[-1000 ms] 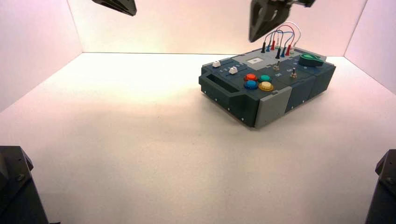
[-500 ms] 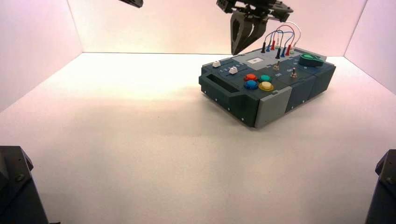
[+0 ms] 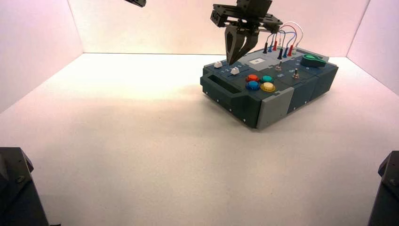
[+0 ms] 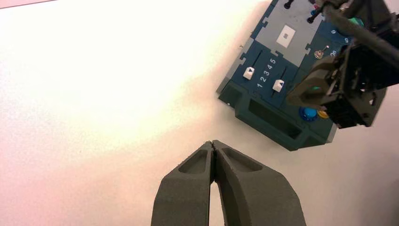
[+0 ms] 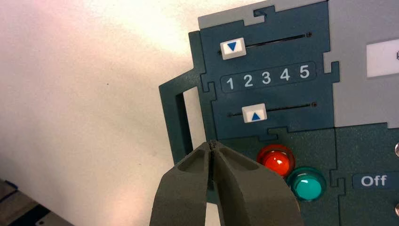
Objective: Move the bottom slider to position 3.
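- Looks black to dark grey all over.
- Has tapered, wedge-like fingers (image 4: 259, 193) on left hand (image 4: 212, 142), rounded recesses near tips.
- Repeats same shape on right hand (image 5: 211, 143).
- Carries black bracket (image 3: 223, 16) with cutouts, right side.
- Shows round screw head (image 3: 19, 179) on black angular part (image 3: 23, 202).

The slider (image 5: 254, 113), a white block with a blue triangle, sits at 2 on its dark slot, near the red button (image 5: 276, 160). The 3 (image 5: 266, 77), printed white, lies farther from that button.
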